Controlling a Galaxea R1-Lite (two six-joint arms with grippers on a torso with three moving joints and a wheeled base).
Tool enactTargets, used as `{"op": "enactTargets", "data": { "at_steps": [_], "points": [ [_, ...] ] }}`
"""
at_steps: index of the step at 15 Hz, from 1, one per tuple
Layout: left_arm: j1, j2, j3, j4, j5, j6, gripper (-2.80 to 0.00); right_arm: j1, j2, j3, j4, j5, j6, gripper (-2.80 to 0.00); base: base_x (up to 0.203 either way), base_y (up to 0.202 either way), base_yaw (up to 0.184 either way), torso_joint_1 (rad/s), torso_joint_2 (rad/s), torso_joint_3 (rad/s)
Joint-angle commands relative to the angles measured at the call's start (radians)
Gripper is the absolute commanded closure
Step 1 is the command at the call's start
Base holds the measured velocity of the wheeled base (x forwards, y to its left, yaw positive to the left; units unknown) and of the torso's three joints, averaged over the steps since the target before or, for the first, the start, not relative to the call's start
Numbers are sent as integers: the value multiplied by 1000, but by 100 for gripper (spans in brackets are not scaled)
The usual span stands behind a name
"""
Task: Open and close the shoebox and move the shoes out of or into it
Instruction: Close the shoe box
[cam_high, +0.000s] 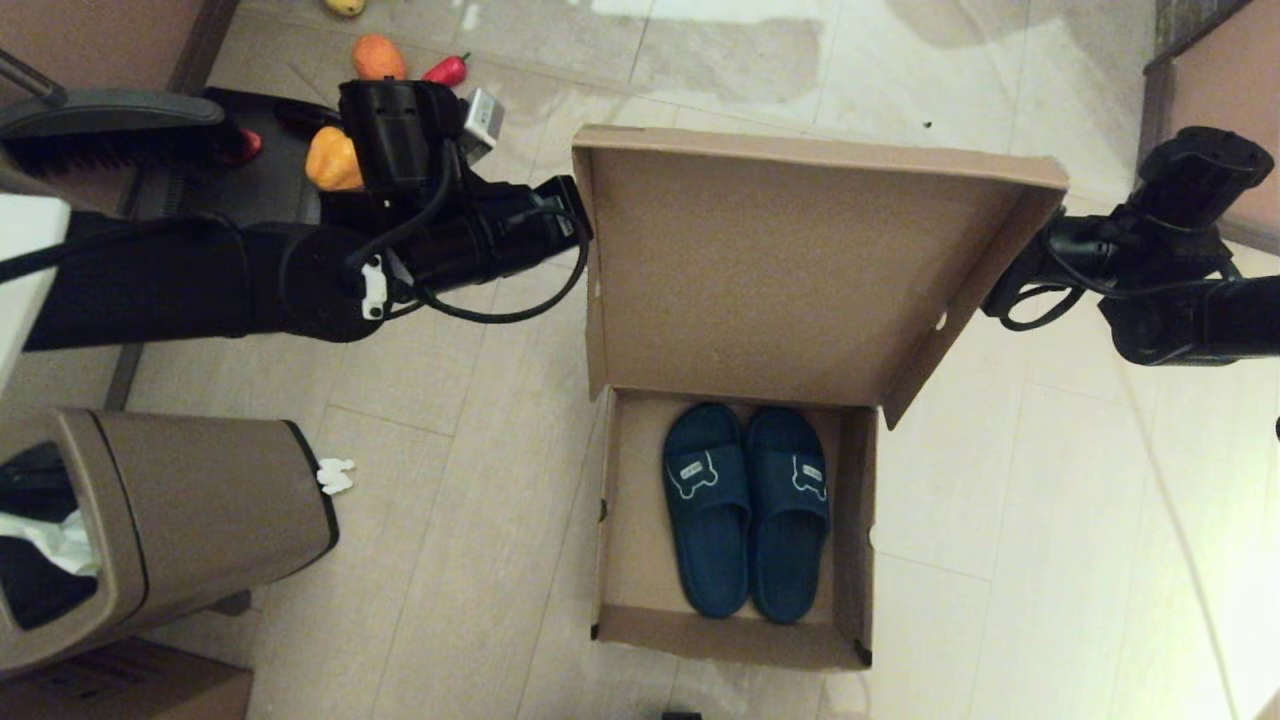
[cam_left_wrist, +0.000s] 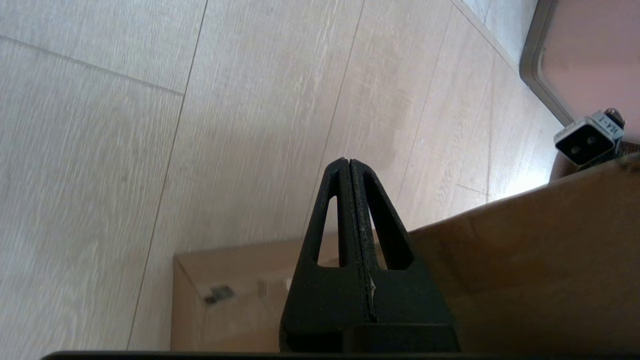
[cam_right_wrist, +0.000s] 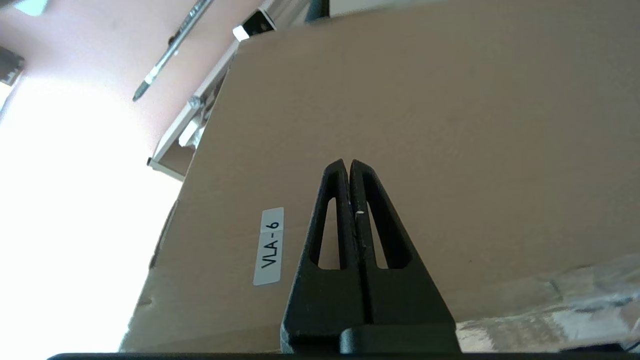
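The shoebox (cam_high: 735, 480) sits on the floor (cam_high: 470, 480) with its flap lid (cam_high: 780, 270) raised; the shoes (cam_high: 747, 510) lie side by side inside. The left hand (cam_left_wrist: 348, 162) is beside the lid's left edge, fingers pressed together, empty. The right hand (cam_right_wrist: 348, 162), fingers together too, is behind the lid near its white label (cam_right_wrist: 270, 246).

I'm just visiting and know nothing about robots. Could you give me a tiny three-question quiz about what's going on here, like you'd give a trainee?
1. True or false: the shoebox lid stands open.
2. Where are the shoes? A) on the floor B) side by side inside the shoebox C) in the trash bin
3. Fill in: the left tool and right tool are both ____.

Key: 1 true; 2 B; 3 shut, holding nothing.
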Motion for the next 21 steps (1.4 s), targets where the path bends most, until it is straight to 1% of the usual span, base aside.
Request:
{"op": "enactTargets", "data": {
  "at_steps": [1, 3, 6, 8, 10, 11, 13, 14, 15, 16, 18, 20, 21],
  "points": [
    [-1, -55, 43, -3, -1, -3, 0, 1, -69, 90, -28, 11, 10, 0, 0, 0, 0, 0, 0, 0],
    [-1, -92, 81, -4, 0, -3, 0, 1, -139, 179, -65, 23, 10, 0, 0, 0, 0, 0, 0, 0],
    [-1, -170, 147, -7, 0, -3, 0, 0, -213, 296, -86, 26, 10, 0, 0, 0, 0, 0, 0, 0],
    [7, -223, 143, -7, -1, -3, 0, 0, -260, 398, -120, 26, 10, 0, 0, 0, 0, 0, 0, 0],
    [17, -233, 54, -3, 0, -2, 0, 1, -307, 499, -151, 26, 10, 0, 0, 0, 0, 0, 0, 0],
    [19, -219, -9, -3, 0, -2, 0, 1, -335, 551, -161, 26, 10, 0, 0, 0, 0, 0, 0, 0],
    [22, -126, -142, -7, -2, 3, 0, 1, -402, 658, -185, 26, 10, 0, 0, 0, 0, 0, 0, 0],
    [20, -74, -164, -23, -11, 18, 0, 1, -441, 713, -190, 26, 10, 0, 0, 0, 0, 0, 0, 0],
    [5, -29, -162, -55, -20, 29, 0, 1, -479, 766, -193, 26, 10, 0, 0, 0, 0, 0, 0, 0],
    [-40, 1, -160, -86, -22, 34, 0, 1, -519, 819, -194, 26, 10, 0, 0, 0, 0, 0, 0, 0],
    [-141, 35, -139, -107, -18, 38, 0, 1, -598, 919, -195, 26, 10, 0, 0, 0, 0, 0, 0, 0],
    [-215, 39, -49, -113, 22, 35, 0, 1, -680, 1019, -196, 26, 5, 0, 0, 0, 0, 0, 0, 0],
    [-245, 27, 22, -116, 42, 24, 0, 0, -722, 1064, -196, 26, 3, 0, 0, 0, 0, 0, 0, 0]
  ]
}}
